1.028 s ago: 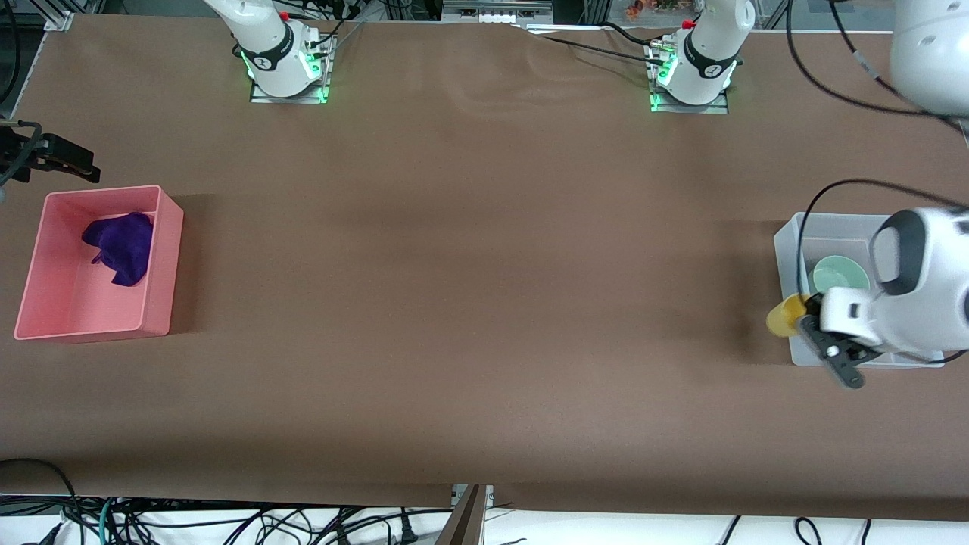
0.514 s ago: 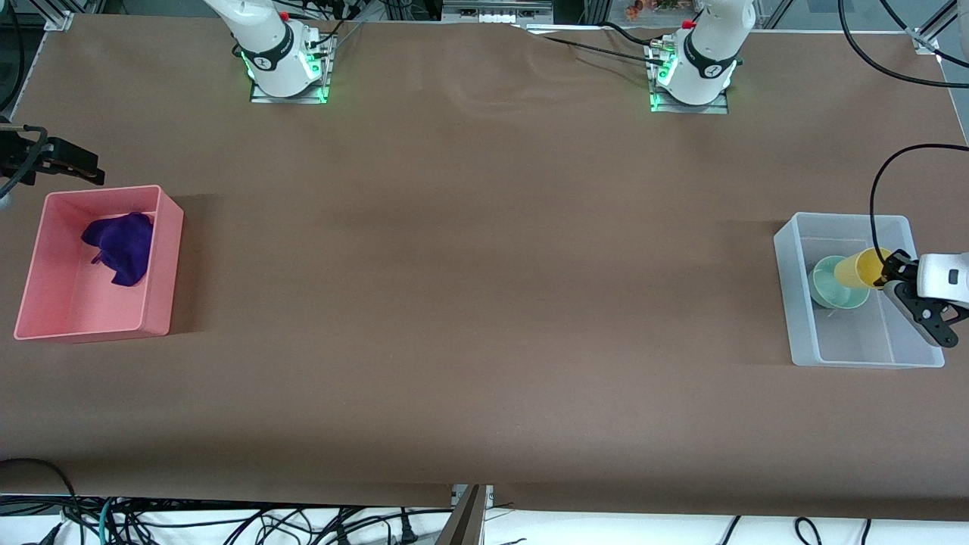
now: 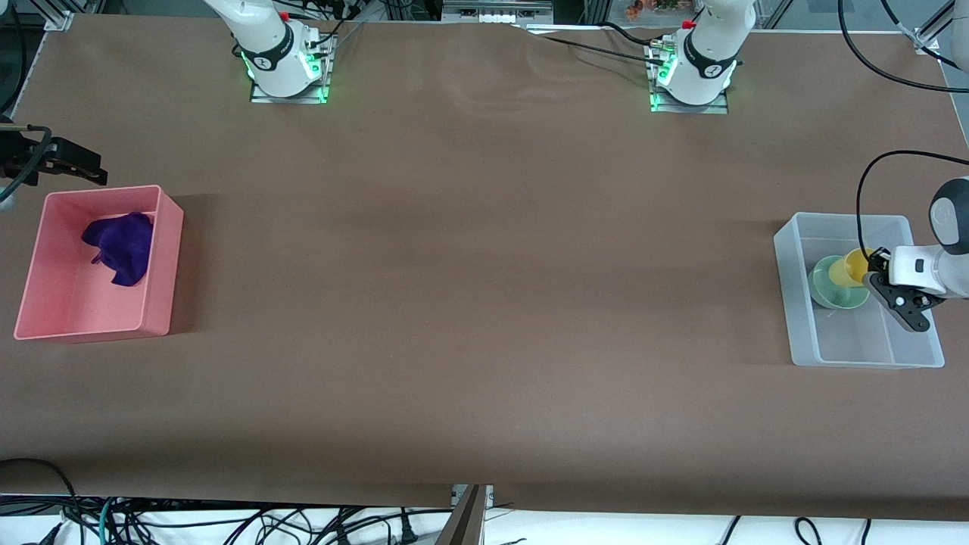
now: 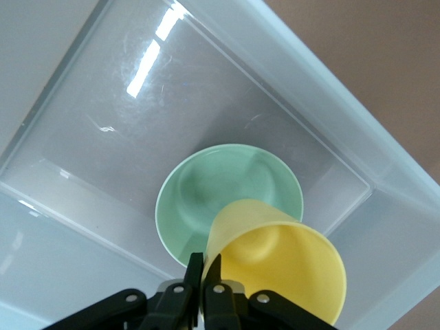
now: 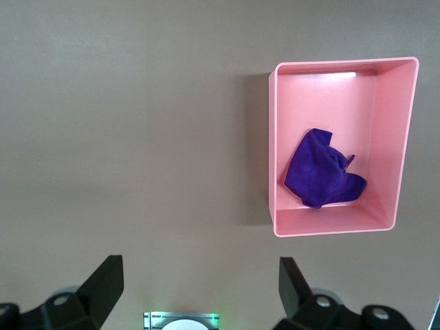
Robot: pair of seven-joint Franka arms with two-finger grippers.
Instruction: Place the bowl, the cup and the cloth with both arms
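My left gripper (image 3: 872,266) is shut on the rim of the yellow cup (image 3: 850,267) and holds it tilted over the mint-green bowl (image 3: 831,293), which sits in the clear plastic bin (image 3: 786,303). In the left wrist view the fingers (image 4: 196,269) pinch the cup's wall (image 4: 275,265) above the bowl (image 4: 213,185). I cannot tell whether the cup touches the bowl. The purple cloth (image 3: 121,246) lies in the pink bin (image 3: 171,250). My right gripper (image 3: 95,168) is open and empty over the table beside that bin's corner. The right wrist view shows the gripper (image 5: 199,275), the cloth (image 5: 322,172) and the pink bin (image 5: 273,151).
The clear bin's wall (image 4: 385,158) rings the bowl at the left arm's end of the table. The pink bin stands at the right arm's end. The two arm bases (image 3: 288,64) (image 3: 693,72) stand along the table's edge farthest from the front camera.
My left gripper carried the yellow cup from over the clear bin's edge to inside the bin, then down over the green bowl. The right gripper has hardly moved.
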